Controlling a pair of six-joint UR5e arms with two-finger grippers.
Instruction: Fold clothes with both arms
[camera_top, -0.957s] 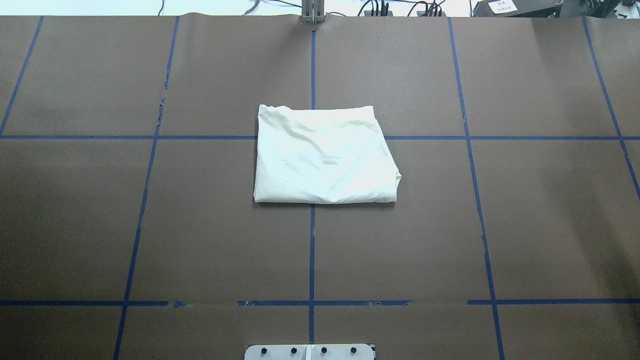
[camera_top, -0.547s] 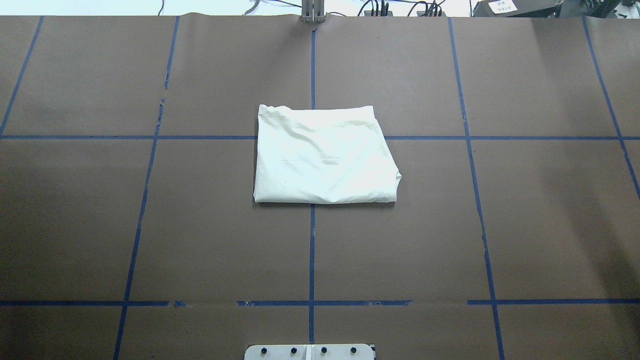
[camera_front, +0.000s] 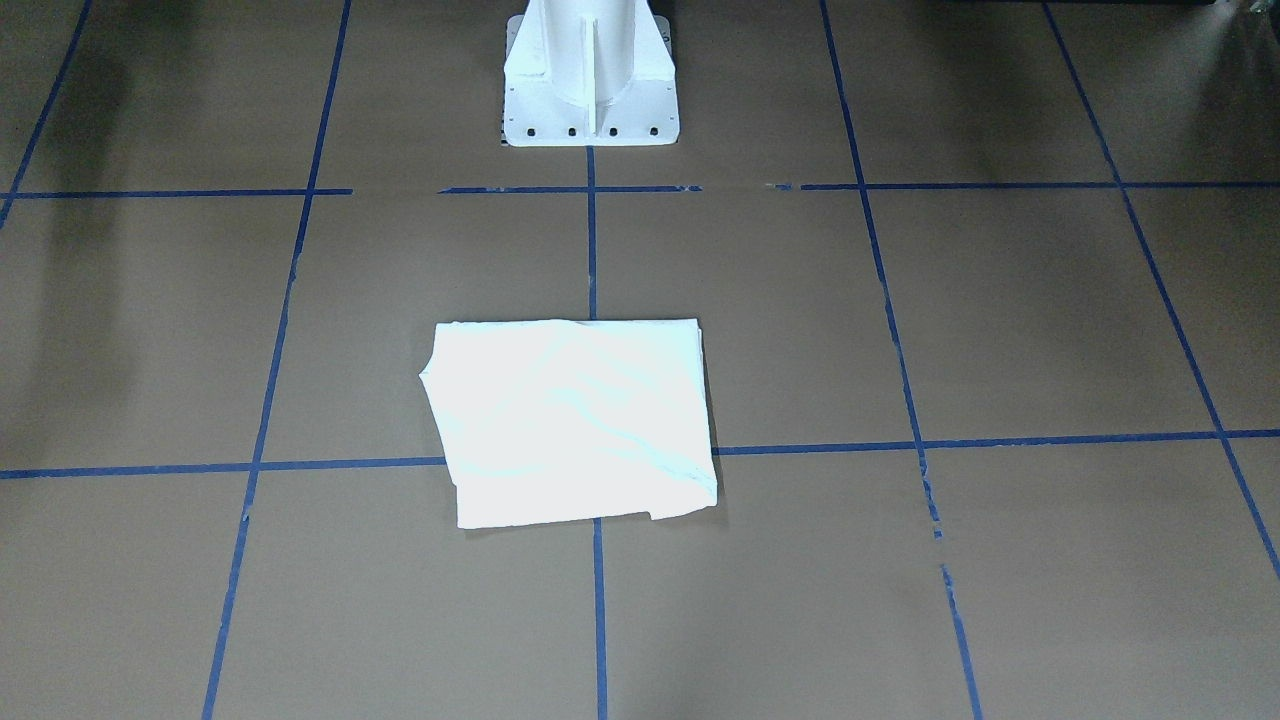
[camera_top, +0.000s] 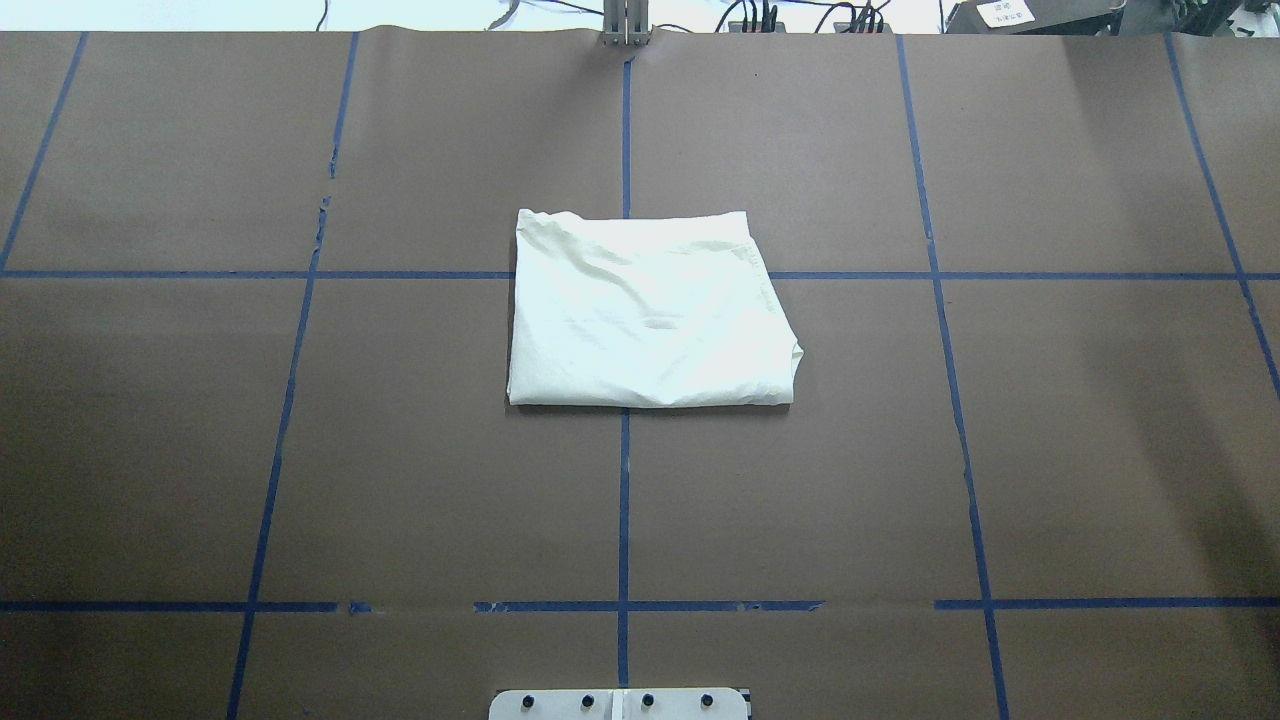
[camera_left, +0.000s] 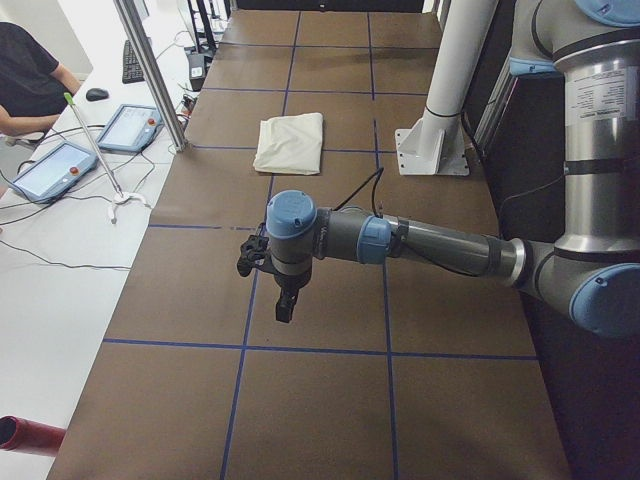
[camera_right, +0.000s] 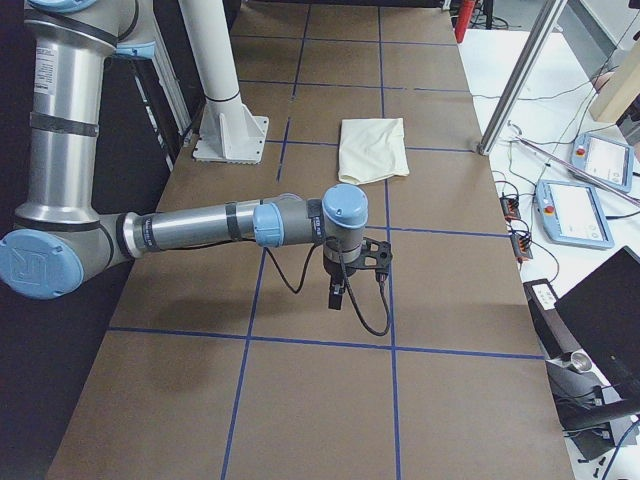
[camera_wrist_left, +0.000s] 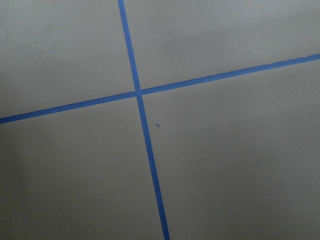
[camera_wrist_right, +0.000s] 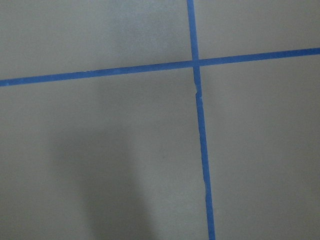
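Observation:
The shirt (camera_top: 650, 315) lies folded into a rough rectangle at the middle of the brown table, plain whitish side up; its cat print and lettering are hidden. It also shows in the front view (camera_front: 575, 420), the left view (camera_left: 290, 142) and the right view (camera_right: 373, 148). My left gripper (camera_left: 285, 305) hangs over bare table far from the shirt, pointing down. My right gripper (camera_right: 337, 297) hangs likewise at the other end. I cannot tell whether either is open or shut. Both wrist views show only table and blue tape.
The white pedestal base (camera_front: 590, 70) stands at the robot's edge of the table. Blue tape lines (camera_top: 624, 500) grid the brown surface. An operator (camera_left: 30, 80), touch panels (camera_left: 130, 125) and a metal post (camera_left: 150, 75) are beyond the far edge.

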